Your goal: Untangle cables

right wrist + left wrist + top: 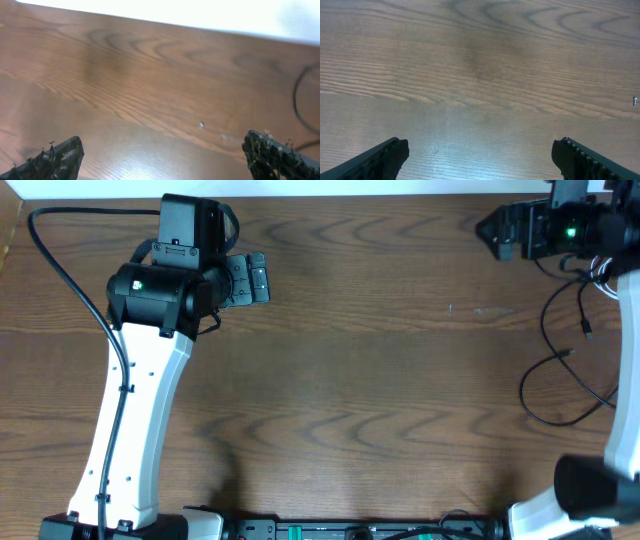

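The cables lie at the table's right edge. A thin black cable (545, 370) curves in a loop there, with a small plug end (587, 330). A bit of white cable (603, 277) shows under the right arm, partly hidden. In the right wrist view a black cable arc (295, 102) shows at the right edge. My right gripper (492, 228) (162, 157) is open and empty at the back right, left of the cables. My left gripper (255, 278) (480, 157) is open and empty over bare wood at the back left, far from the cables.
The brown wooden table (380, 380) fills the view. A thick black arm wire (70, 270) runs along the left arm. A small pale speck (450, 307) lies on the wood right of centre. The arm bases stand at the front edge.
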Robot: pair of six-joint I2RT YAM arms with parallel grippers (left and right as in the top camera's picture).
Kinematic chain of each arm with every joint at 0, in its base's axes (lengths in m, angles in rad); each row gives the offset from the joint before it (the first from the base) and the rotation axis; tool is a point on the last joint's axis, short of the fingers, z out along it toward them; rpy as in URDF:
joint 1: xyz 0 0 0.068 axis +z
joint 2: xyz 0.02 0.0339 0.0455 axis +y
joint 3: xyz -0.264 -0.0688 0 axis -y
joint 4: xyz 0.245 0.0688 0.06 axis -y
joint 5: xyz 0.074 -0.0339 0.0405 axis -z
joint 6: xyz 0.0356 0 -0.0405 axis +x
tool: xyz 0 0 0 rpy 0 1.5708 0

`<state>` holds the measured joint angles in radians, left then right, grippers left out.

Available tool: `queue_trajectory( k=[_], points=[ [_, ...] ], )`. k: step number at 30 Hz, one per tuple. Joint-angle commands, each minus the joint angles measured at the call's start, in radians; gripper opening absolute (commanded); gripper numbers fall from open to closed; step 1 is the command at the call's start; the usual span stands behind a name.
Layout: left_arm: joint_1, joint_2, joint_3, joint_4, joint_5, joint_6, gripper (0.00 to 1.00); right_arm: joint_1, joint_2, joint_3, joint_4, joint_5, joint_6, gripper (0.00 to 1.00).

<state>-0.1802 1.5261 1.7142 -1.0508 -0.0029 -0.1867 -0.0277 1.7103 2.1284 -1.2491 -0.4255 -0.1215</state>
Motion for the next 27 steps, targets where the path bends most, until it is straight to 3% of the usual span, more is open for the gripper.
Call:
queue_trajectory(
  k=[1,11,21,27],
  points=[
    [0.003,0.006,-0.008,-0.003,-0.006,-0.002,0.98,0.046,-0.039,0.018,-0.006,0.031,-0.014,0.99],
    [0.003,0.006,-0.008,-0.003,-0.006,-0.002,0.98,0.064,-0.042,0.016,-0.152,0.05,-0.033,0.99],
    [0.003,0.006,-0.008,-0.003,-0.006,-0.002,0.98,0.073,-0.036,0.013,-0.157,0.055,-0.041,0.99],
    [0.003,0.006,-0.008,-0.003,-0.006,-0.002,0.98,0.085,-0.11,-0.144,0.032,0.094,-0.109,0.99]
  ],
)
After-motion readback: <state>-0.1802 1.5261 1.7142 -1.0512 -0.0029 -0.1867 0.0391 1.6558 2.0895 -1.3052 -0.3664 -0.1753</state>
